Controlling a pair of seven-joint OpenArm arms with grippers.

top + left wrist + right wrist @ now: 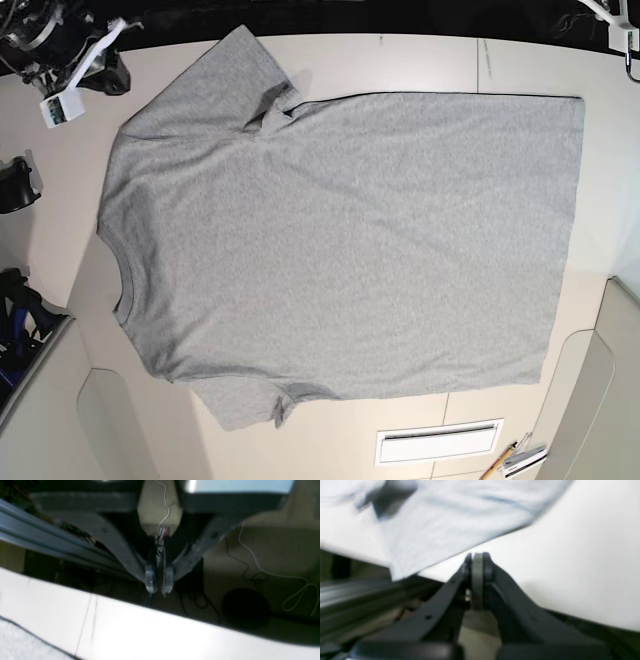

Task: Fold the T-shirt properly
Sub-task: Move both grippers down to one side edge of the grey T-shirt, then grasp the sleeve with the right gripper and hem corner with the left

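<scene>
"At the left, what do you see?"

"In the base view, the right gripper (478, 557) is in the upper left corner, beside the T-shirt (340, 240) and apart from it. Its jaws are clenched together, with no cloth between them."

"And how does the T-shirt lie?"

"It is spread on the white table (400, 65), plain grey side up. The neck is at the left, one sleeve points up, the other, partly folded, points down, and the hem is at the right."

"What is below it?"

"A white rectangular item (438, 443), then, more to the right, a pencil (497, 463)."

"And the far right?"

"The left gripper (159, 586) is past the table edge. Its jaws are released only a little, a narrow gap, holding nothing."
</scene>
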